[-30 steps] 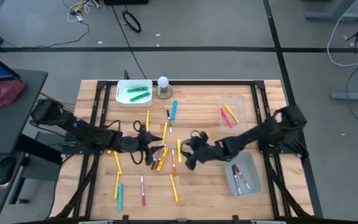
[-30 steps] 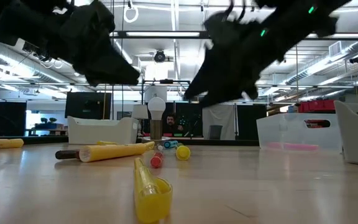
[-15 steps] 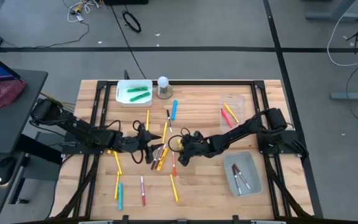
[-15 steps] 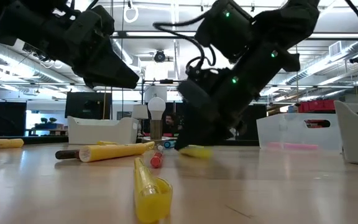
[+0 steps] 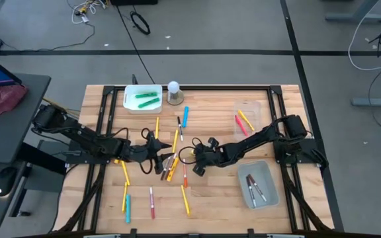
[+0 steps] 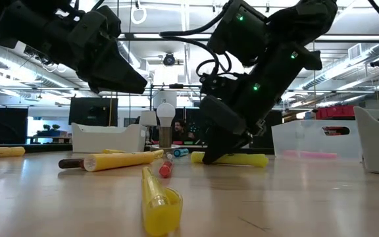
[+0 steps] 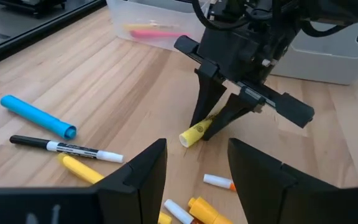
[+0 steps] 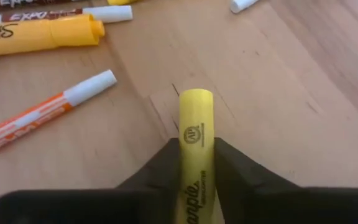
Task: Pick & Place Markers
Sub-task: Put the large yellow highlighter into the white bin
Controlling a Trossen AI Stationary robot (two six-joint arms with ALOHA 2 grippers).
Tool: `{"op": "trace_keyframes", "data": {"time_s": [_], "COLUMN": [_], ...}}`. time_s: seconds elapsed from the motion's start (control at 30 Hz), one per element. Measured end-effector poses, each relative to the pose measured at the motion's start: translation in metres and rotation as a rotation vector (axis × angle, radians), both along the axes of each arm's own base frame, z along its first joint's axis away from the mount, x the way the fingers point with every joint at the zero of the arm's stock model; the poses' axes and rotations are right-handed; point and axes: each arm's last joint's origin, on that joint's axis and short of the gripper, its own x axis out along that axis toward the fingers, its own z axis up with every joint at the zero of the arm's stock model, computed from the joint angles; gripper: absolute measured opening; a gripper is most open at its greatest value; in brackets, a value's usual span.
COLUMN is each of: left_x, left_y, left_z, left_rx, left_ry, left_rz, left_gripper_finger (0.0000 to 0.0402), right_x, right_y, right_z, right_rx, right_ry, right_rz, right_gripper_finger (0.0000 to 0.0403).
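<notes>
The left gripper [image 5: 156,147] hangs with its fingers apart over the heap of markers [image 5: 170,165] at the table's [image 5: 217,205] middle. Just right of it, the right gripper [image 5: 194,160] is clamped on a yellow marker [image 6: 232,158] lying on the wood. That smooth, round plastic barrel could roll or slip from the dark fingers [image 8: 241,180] if lifted off-centre. The planks look smooth and somewhat glossy.
</notes>
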Motion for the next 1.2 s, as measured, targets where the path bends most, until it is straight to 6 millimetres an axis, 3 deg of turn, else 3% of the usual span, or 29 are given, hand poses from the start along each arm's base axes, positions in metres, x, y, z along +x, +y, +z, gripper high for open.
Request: {"op": "trace_keyframes", "data": {"time_s": [0.07, 0.27, 0.53, 0.67, 0.8, 0.97, 1.2], "left_x": [0.0, 0.0, 0.001, 0.008, 0.021, 0.03, 0.056], "left_y": [0.0, 0.0, -0.004, -0.013, -0.024, -0.03, -0.033], "left_z": [0.0, 0.0, 0.002, 0.007, 0.009, 0.008, 0.013], "left_rx": [0.0, -0.003, -0.003, 0.044, 0.094, 0.121, 0.118], "left_ry": [0.0, 0.001, -0.005, -0.113, -0.29, -0.485, -0.538], "left_rz": [0.0, -0.007, -0.089, -0.156, -0.277, -0.358, -0.401], "left_gripper_finger": [0.0177, 0.0177, 0.0177, 0.0177, 0.0177, 0.0177, 0.0203], "right_x": [0.0, 0.004, 0.009, 0.006, 0.005, 0.004, 0.004], "right_y": [0.0, 0.011, 0.046, 0.061, 0.066, 0.067, 0.067], "right_z": [0.0, 0.018, 0.093, 0.125, 0.14, 0.143, 0.143], "right_rx": [-0.018, -0.069, -0.231, -0.316, -0.356, -0.372, -0.372], "right_ry": [0.004, -0.114, -0.587, -0.871, -1.048, -1.076, -1.082], "right_rz": [0.014, 0.123, 0.341, 0.44, 0.54, 0.547, 0.545], "right_gripper_finger": [0.0051, 0.0049, 0.0049, 0.0049, 0.0049, 0.0049, 0.0049]}}
